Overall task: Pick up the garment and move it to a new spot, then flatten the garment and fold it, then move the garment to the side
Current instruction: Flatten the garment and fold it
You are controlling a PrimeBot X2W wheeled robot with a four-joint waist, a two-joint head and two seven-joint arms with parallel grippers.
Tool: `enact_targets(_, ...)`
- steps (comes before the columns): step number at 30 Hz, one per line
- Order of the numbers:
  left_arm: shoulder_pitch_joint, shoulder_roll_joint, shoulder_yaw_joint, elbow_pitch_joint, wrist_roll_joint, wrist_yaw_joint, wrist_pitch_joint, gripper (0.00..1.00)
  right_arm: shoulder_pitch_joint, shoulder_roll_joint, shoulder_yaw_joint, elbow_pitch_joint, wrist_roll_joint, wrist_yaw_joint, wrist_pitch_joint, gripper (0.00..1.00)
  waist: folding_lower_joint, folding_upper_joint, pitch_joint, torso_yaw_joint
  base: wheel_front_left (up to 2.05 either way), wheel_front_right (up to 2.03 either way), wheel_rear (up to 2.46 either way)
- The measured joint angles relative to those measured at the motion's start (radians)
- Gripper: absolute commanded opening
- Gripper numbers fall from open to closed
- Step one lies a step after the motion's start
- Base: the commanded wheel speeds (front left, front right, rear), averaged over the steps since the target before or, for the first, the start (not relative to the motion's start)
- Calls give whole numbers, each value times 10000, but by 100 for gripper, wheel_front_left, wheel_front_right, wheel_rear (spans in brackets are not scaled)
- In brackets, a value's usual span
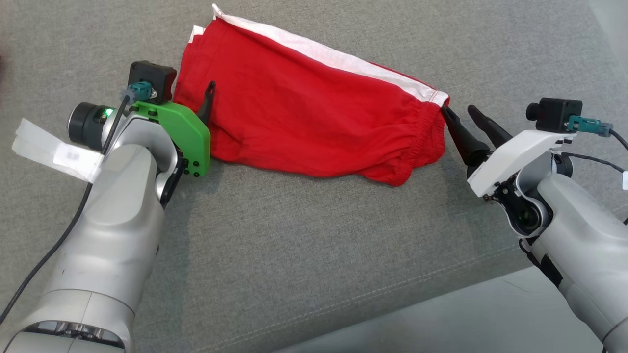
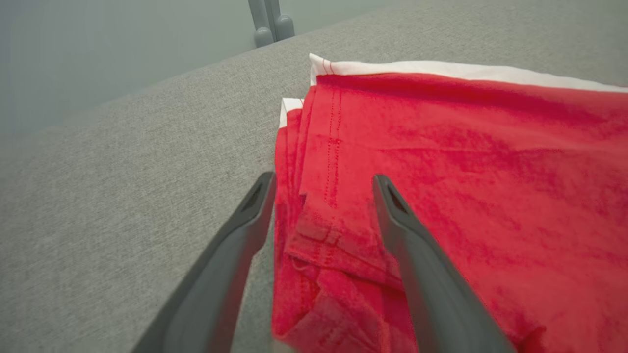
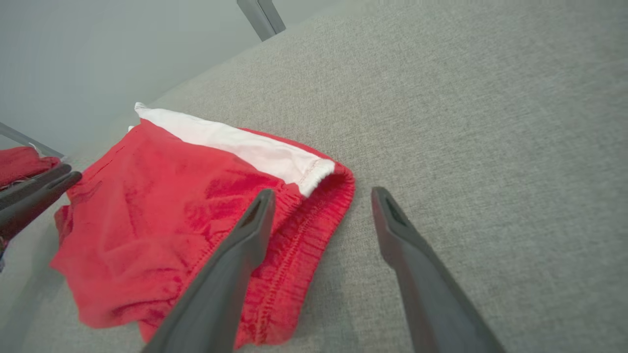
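The red shorts (image 1: 314, 117) lie doubled over on the grey upholstered surface (image 1: 294, 245), running aslant between your two arms. The white side stripe (image 1: 343, 56) runs along the far edge and the elastic waistband (image 1: 427, 132) points toward your right arm.

Your left gripper (image 2: 324, 184) has its jaws spread and empty. One finger hangs over the stacked leg hems (image 2: 314, 235) and the other over bare fabric just beside them. Your right gripper (image 1: 458, 112) is also spread wide and holds nothing, its tips right at the waistband's far corner.

The fold looks done, so I judge the shift to the side comes next. The main risk is pinching only the top layer at either end, since the hems sit in several loose leaves. The lower layers would then drag and the fold would open. The waistband's near corner is already bunched, and a one-sided pull would worsen that. Watch the surface's front edge (image 1: 441, 289) near your right arm, where the shorts could slide off.
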Motion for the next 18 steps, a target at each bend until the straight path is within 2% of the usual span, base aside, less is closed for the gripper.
enact_targets(11, 101, -2, 128, 637, -180, -29, 341, 100, 67, -111, -46, -454, 19, 0, -516, 100, 0, 0, -34, -413, 0, 0, 0)
enact_targets(13, 83, -6, 123, 658, -180, -29, 385, 74, 178, -176, -94, -477, 67, 0, -577, 100, 0, 0, -26, -447, 0, 0, 0)
enact_targets(14, 69, -6, 121, 660, -180, -29, 385, 42, 232, -211, -107, -479, 86, 0, -614, 100, -1, 0, -21, -453, 0, 0, 0)
enact_targets(15, 58, -6, 119, 660, -180, -29, 383, 31, 260, -232, -125, -481, 86, 0, -644, 100, -1, 0, -18, -454, 0, 0, 0)
enact_targets(17, 57, -8, 98, 673, -180, -29, 383, 16, 304, -265, -180, -497, 88, 0, -658, 100, -1, 0, -14, -444, 0, 0, 0)
enact_targets(18, 57, -13, 88, 683, -180, -29, 374, 4, 337, -293, -213, -499, 90, 0, -698, 100, -1, 0, -16, -425, 0, 0, 0)
